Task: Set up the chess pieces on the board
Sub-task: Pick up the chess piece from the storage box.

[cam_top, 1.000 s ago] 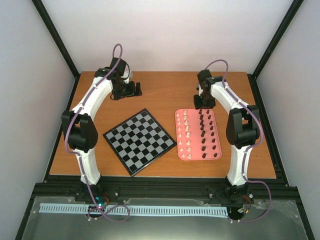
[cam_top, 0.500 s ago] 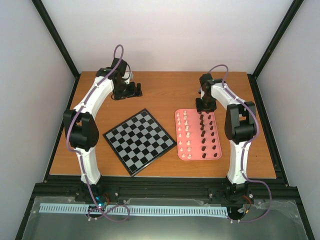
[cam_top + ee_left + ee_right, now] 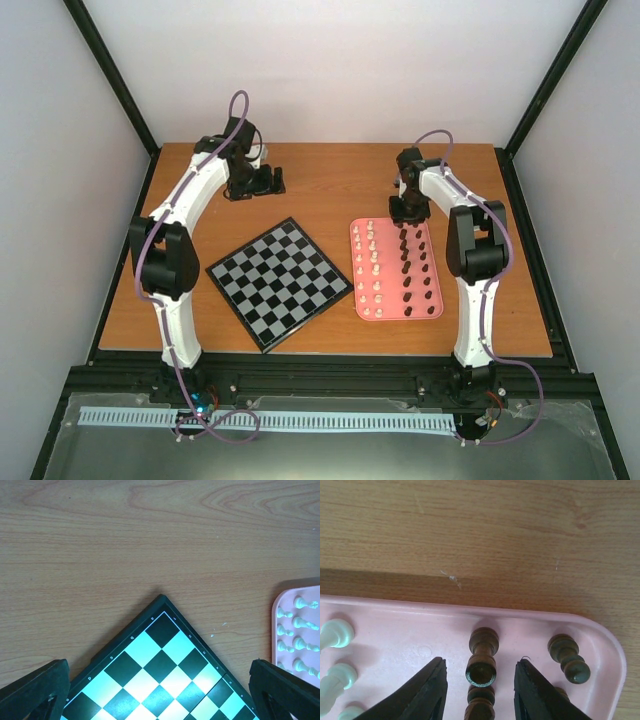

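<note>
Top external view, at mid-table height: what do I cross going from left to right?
left arm → board, no pieces on it → cream-white pieces on the pink tray → dark brown pieces on the same tray → right arm

Bright, even light; soft shadow along the pink tray [image 3: 420,625]; whites tint teal.

Top: high, whole table [image 3: 330,185]. Left wrist: over board [image 3: 150,680] corner. Right wrist: close; tray [image 3: 395,625] in all.
</note>
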